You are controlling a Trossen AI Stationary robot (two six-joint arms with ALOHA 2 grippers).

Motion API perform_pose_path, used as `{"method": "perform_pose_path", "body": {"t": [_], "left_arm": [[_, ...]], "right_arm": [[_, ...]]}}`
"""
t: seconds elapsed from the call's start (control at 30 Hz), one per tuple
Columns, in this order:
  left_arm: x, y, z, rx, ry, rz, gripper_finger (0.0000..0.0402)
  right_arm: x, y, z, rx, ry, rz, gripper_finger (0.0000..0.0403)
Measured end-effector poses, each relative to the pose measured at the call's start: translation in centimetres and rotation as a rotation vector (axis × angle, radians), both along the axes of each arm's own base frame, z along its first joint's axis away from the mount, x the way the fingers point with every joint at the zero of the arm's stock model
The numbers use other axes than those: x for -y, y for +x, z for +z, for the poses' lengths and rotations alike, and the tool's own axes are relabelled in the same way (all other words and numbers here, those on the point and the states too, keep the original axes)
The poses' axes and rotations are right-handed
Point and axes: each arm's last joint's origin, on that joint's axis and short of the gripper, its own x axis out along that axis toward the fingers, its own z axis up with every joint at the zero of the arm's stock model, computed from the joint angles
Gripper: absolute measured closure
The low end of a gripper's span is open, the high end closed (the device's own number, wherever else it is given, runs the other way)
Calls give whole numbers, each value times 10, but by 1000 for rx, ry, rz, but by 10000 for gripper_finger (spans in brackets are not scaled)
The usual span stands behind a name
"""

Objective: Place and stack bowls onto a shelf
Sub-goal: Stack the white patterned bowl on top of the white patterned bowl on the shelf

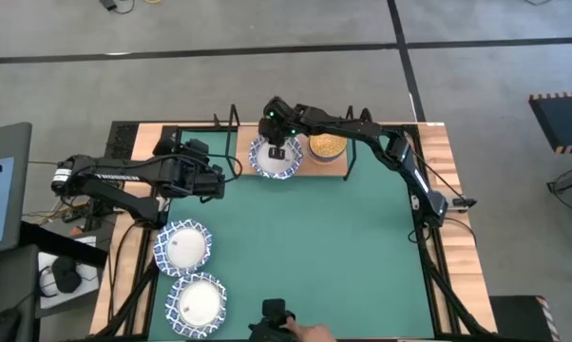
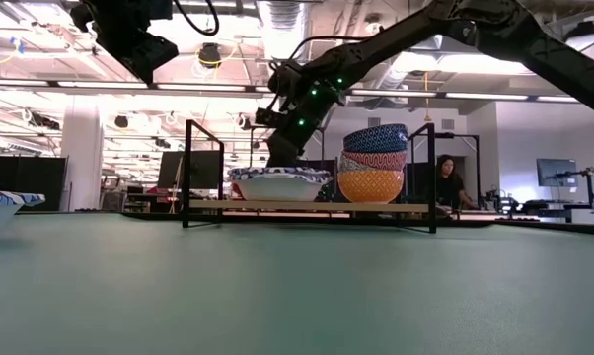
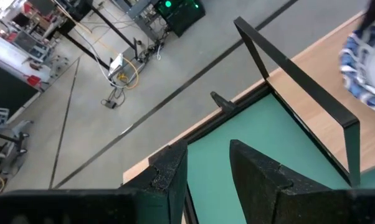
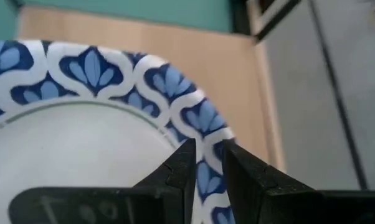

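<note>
A light-wood shelf board with black wire end supports (image 1: 295, 166) stands at the far edge of a surface covered by a green mat (image 1: 314, 247). On the shelf's left half sits a large white bowl with a blue lattice rim (image 1: 274, 158). Just beside it, on the right half, is a stack of smaller bowls (image 2: 372, 163): an orange-yellow one at the bottom, a reddish one above it and a dark blue patterned one on top.

The right gripper (image 4: 205, 163) reaches in over the shelf, its jaws pinching the patterned rim of the large bowl, one finger inside the rim and one outside.

The left gripper (image 3: 207, 163) hangs above the mat's left side, near the shelf's left support, with its jaws slightly spread and nothing between them.

Two more large white bowls with blue lattice rims (image 1: 182, 248) (image 1: 197, 302) rest on the near left of the mat, almost touching.

A seated person (image 2: 447, 181) shows in the room behind.
</note>
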Motion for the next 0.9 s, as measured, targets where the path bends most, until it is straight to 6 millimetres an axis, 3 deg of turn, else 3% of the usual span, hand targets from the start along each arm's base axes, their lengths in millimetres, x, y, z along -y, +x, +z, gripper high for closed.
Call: {"method": "perform_pose_path", "body": {"t": [0.23, 0.43, 0.67, 0.9], "left_arm": [[0, 0, 0, -1, -16, -1, 292], [1, -3, -1, -36, -44, -4, 292], [11, -4, -7, -55, -135, -45, 292], [38, -11, -28, -5, -202, -98, 292]], "right_arm": [[21, -4, 6, 87, -34, -76, 301], [20, -7, 7, 91, 36, -127, 301], [-10, -9, 65, 262, 114, -43, 301], [-27, -22, 99, 356, 238, 79, 301]]}}
